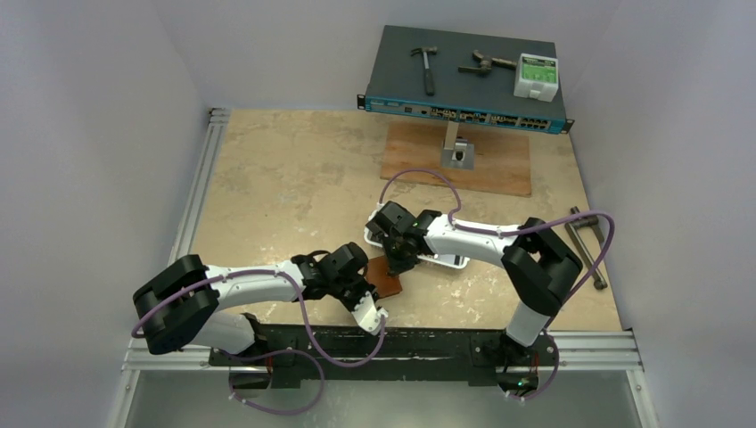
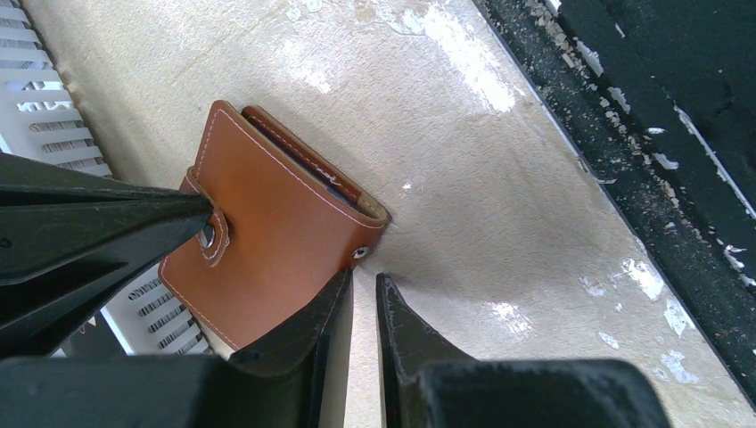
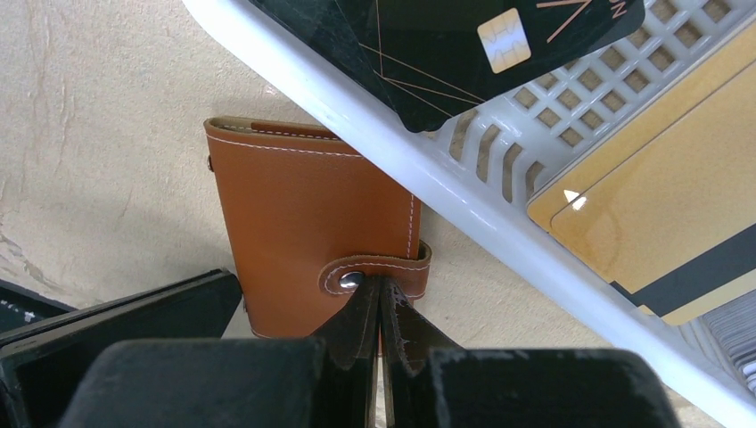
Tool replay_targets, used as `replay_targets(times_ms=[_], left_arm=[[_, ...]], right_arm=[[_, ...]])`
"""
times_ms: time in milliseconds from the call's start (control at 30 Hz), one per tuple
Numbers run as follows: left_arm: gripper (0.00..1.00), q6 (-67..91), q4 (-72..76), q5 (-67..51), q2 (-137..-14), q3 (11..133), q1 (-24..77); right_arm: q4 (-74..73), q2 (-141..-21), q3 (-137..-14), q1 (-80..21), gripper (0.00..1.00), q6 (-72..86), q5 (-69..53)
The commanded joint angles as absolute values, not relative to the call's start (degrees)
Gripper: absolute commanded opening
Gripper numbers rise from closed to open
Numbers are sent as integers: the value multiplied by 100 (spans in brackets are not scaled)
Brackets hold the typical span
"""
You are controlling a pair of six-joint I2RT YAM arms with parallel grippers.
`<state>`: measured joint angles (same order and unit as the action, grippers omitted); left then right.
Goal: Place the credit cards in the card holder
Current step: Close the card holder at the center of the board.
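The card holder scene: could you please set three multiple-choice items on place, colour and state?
1. The brown leather card holder lies: A on the beige table beside the white slotted tray B inside that tray C lifted in mid-air
2. The plastic chip card in the tray is: A red B black C green
3. The holder is: A spread open B on edge C folded shut
A, it rests on tabletop by the rim; B, its face is black; C, its strap wraps the cover.

Top view overhead; both wrist views close, sharing card holder (image 2: 276, 227)
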<state>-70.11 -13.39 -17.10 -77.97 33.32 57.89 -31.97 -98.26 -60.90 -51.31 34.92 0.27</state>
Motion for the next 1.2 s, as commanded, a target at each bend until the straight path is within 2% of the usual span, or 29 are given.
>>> replay_targets(times_ms=[0,233,433,633,867,1167], left_arm=[[15,-6979,-1301,-1775,-7668,3404,5801],[15,-7010,-1365,-1704,-7626,3393,5801],[15,-6982,-1699,-1601,-7440,3590,5582],[15,-6959,-1673,-1694,-7453,3552,5556],[15,-6935,-1447,-1758,-7643,3690,5561],[15,-6939,-1385,-1803,-7785,3777,5563]], right_arm=[[-3034,-9982,-6167,-5119,0,3479,41],[-3443,-9599,-6569,-5123,0,3423,76],[-3419,-9523,-6613,-5126,24,3407,130],[-3431,-9676,-6559,-5200,33,3408,34],[-3253,-9728,-6477,-5251,33,3454,-75],[-3230,-9800,-6347,-5286,24,3498,-139]])
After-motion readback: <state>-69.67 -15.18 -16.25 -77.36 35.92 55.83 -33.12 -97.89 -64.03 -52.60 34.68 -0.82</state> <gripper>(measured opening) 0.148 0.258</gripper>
